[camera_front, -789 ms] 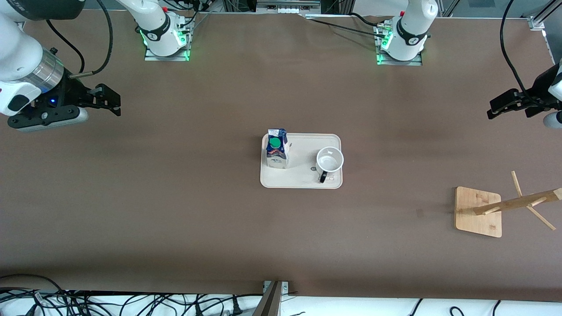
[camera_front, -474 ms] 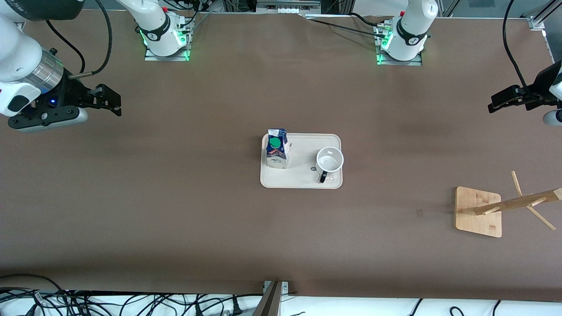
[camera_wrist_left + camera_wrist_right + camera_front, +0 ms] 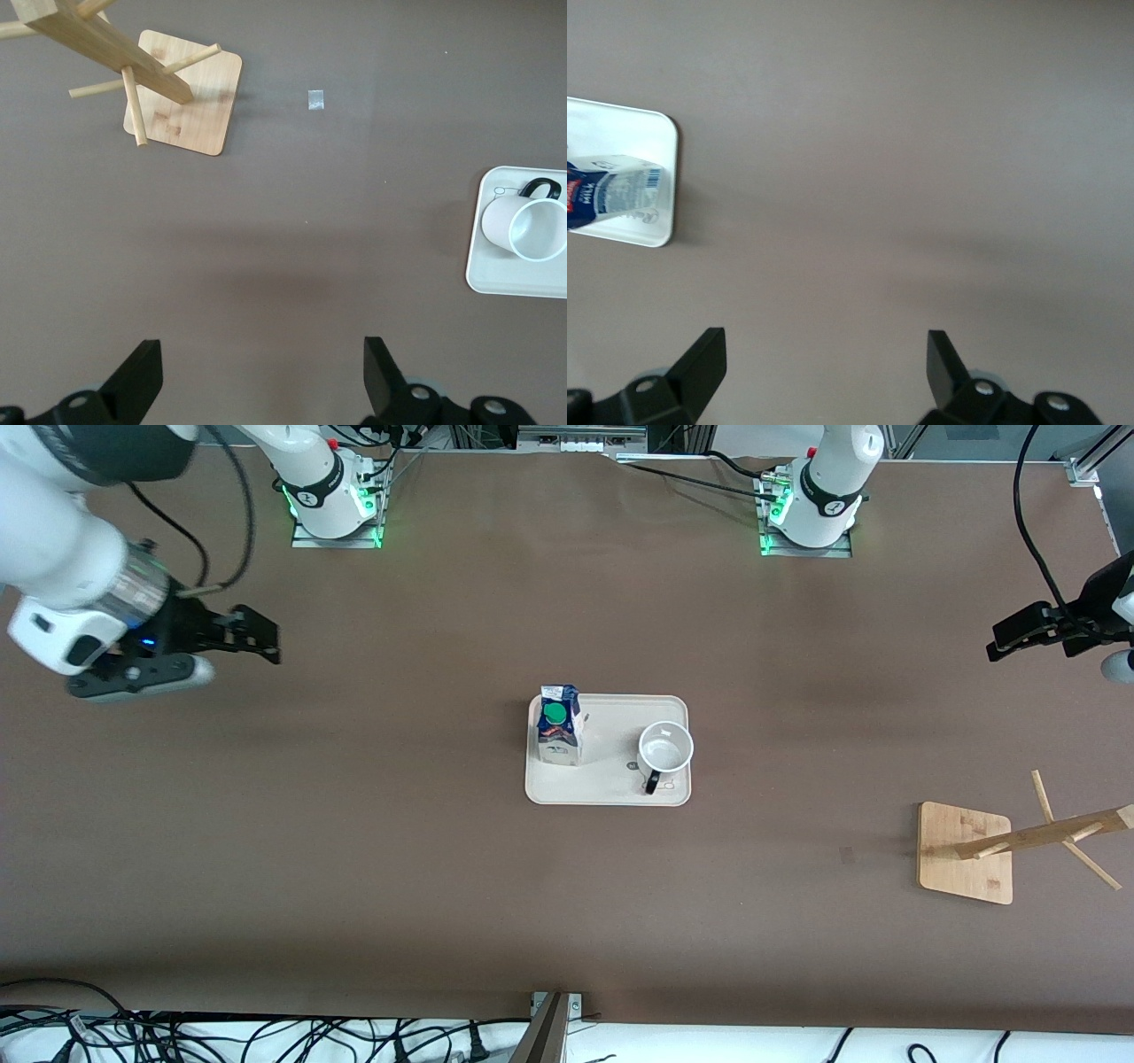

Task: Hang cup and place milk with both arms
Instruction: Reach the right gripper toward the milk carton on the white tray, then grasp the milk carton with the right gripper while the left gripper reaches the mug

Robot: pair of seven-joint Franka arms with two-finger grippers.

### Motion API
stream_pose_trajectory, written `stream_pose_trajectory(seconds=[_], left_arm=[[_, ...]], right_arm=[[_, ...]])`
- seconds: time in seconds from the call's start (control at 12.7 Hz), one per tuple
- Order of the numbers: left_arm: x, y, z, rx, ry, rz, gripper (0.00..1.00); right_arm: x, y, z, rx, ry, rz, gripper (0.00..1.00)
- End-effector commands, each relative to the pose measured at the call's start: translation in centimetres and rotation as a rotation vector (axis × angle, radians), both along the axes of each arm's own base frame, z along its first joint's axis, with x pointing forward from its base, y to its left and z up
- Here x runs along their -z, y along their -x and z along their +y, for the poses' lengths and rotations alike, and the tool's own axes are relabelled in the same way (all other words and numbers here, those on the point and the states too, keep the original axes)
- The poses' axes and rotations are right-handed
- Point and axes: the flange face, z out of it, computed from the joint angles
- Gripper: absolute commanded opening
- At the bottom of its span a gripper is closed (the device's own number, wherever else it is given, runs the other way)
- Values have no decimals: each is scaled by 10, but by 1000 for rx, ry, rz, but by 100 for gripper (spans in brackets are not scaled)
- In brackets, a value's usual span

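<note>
I see the milk carton [image 3: 559, 726] standing upright on the beige tray [image 3: 608, 788] at the middle of the brown surface [image 3: 399, 850], at the tray's end toward the right arm. The white cup [image 3: 664, 749] sits upright on the same tray, toward the left arm's end, its black handle [image 3: 652, 782] pointing at the front camera. Carton and cup are apart. The wooden cup rack [image 3: 992, 849] stands near the left arm's end, nearer the camera than the tray. My right tool [image 3: 255, 638] hangs released over bare surface, holding nothing. My left tool [image 3: 1010, 638] is likewise spread wide and empty over bare surface.
</note>
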Motion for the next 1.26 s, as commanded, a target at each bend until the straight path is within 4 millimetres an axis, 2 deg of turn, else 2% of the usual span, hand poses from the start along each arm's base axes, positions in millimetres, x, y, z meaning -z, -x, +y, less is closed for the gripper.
stream_pose_trajectory(seconds=[0.0, 0.24, 0.39, 0.55, 0.71, 0.87, 0.95, 1.11, 1.18], left_arm=[[-4, -6, 1, -15, 13, -3, 100], [-3, -6, 6, -30, 38, -4, 100], [9, -13, 5, -32, 49, 14, 100], [13, -15, 4, -31, 50, 18, 100], [17, -17, -4, -9, 49, 25, 100], [32, -24, -15, 23, 33, 52, 100], [33, -25, -18, 35, 30, 49, 100], [37, -26, -16, 165, 23, 40, 100], [38, -26, -15, 170, 25, 40, 100]], right_arm=[[38, -6, 81, 75, 0, -1, 100], [91, -1, 190, 205, -28, -36, 100], [119, 8, 263, 304, -59, -55, 100], [143, 18, 315, 362, -72, -46, 100], [159, 31, 341, 382, -69, -51, 100], [168, 34, 341, 361, -40, -72, 100], [174, 36, 340, 355, -23, -75, 100], [189, 43, 347, 340, -10, -69, 100], [198, 46, 350, 334, 1, -68, 100]])
